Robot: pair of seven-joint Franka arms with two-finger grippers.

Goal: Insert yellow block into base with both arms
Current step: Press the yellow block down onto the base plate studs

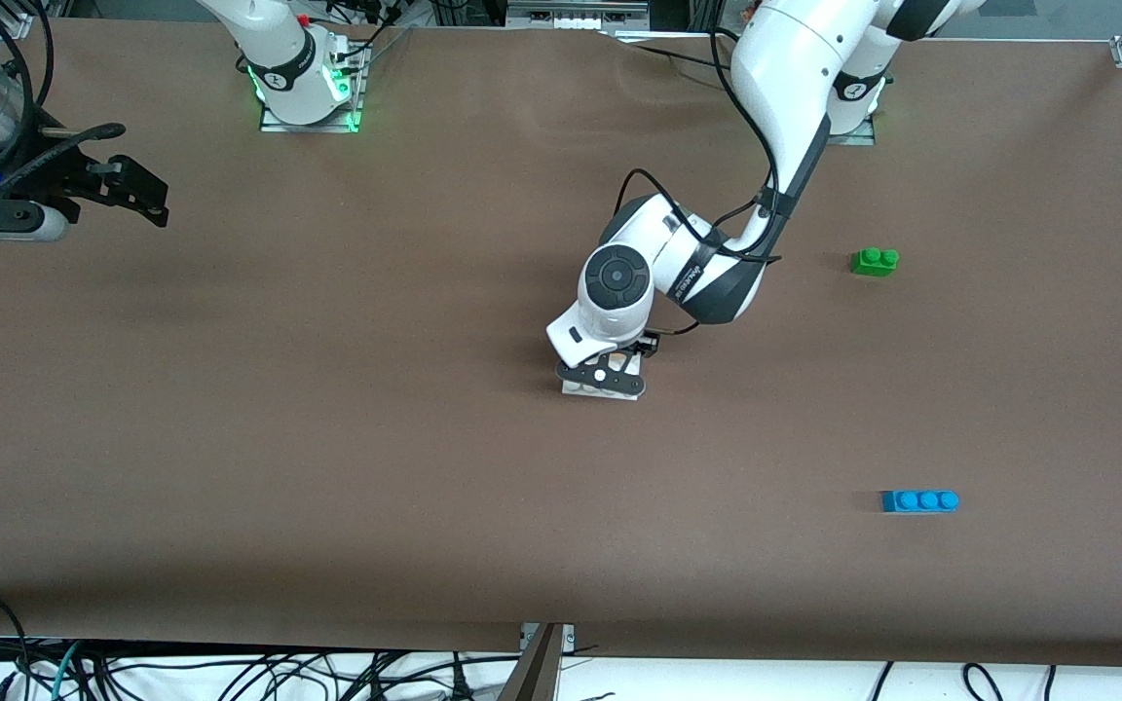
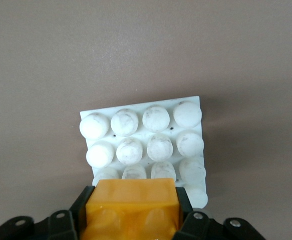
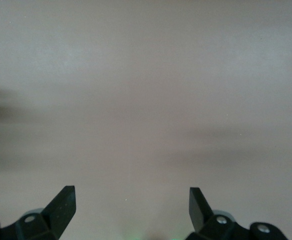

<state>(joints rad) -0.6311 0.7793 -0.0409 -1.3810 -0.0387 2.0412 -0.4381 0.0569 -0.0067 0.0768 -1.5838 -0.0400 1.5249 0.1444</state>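
Yellow block (image 2: 131,207) sits clenched in my left claw (image 1: 604,381), low over the edge row of the white base (image 2: 144,140) on the table. If its sockets miss the studs, pressing could skid or tip the loose base. My right claw (image 1: 128,195) waits spread wide and empty at its own end, bracing nothing.

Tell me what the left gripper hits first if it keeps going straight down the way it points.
Likely the base: the left gripper holds the yellow block right over its studs.
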